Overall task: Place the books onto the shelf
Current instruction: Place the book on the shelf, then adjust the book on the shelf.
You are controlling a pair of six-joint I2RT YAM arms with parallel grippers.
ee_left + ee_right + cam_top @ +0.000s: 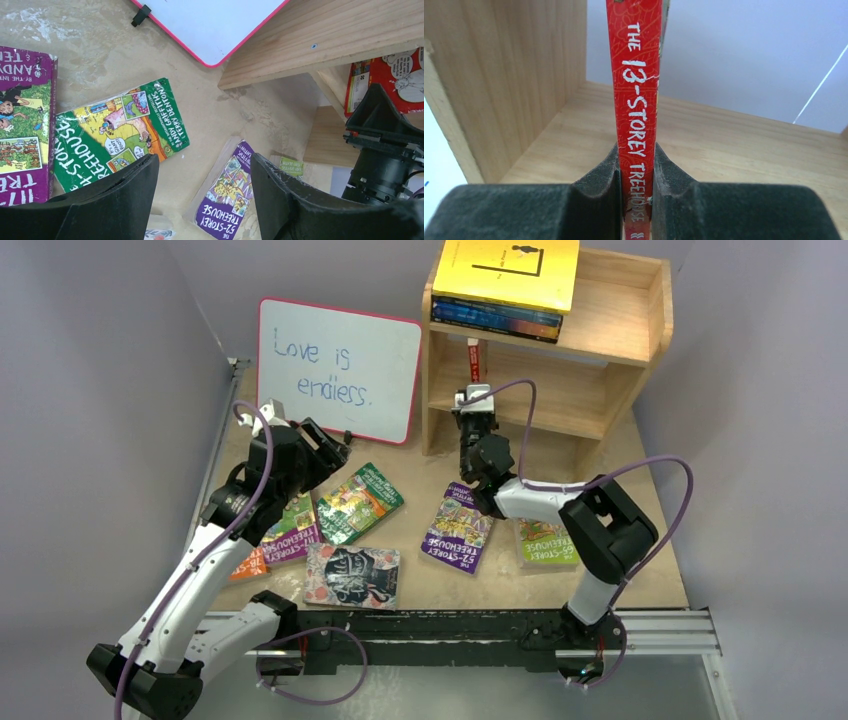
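The wooden shelf (620, 350) stands at the back right, with a yellow book (508, 270) on dark blue books (497, 318) on its top tier. My right gripper (636, 200) is shut on the spine of a red book (636, 90), held upright inside the lower tier near the left side panel (514, 75). My left gripper (205, 195) hangs open and empty above the table between a green book (115, 132) and a purple book (230, 195). More books lie flat: a floral one (352, 575), a light green one (545, 540), another purple one (290, 530) and an orange one (250, 565).
A pink-edged whiteboard (338, 368) leans against the back wall left of the shelf. Purple cables loop off both arms. Grey walls close in the table on the left, back and right. A black rail (450, 625) runs along the near edge.
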